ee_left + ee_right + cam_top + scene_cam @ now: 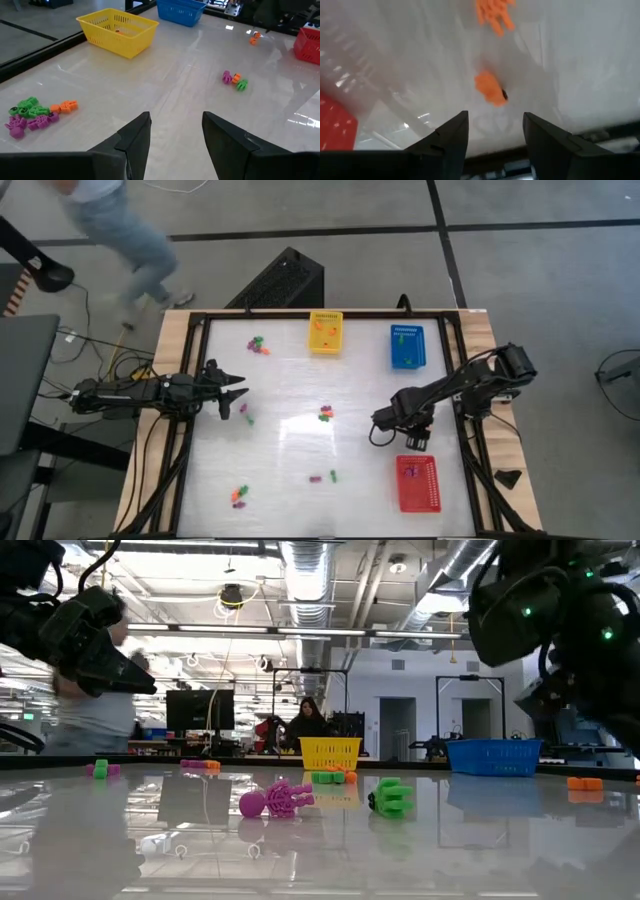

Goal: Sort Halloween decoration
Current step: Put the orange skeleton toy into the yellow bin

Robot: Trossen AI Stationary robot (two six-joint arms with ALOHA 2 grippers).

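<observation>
The Halloween decoration lies on the white table in small groups of orange, green and purple trinkets: far left [258, 345], centre [325, 414], near left [240, 496] and near centre [322, 477]. My right gripper [495, 117] stands open, pointing steeply down over an orange trinket [490, 89]; a second orange trinket [495, 15] lies just beyond it. In the high view this gripper [413, 440] is just beyond the red basket [418, 482]. My left gripper [175, 120] waits open at the table's left edge [238, 392], with nothing between its fingers.
A yellow basket [325, 332] and a blue basket [407, 345] stand along the far edge; the yellow one holds a few trinkets. The red basket sits at the near right. A person walks past beyond the table's far left corner [120, 230].
</observation>
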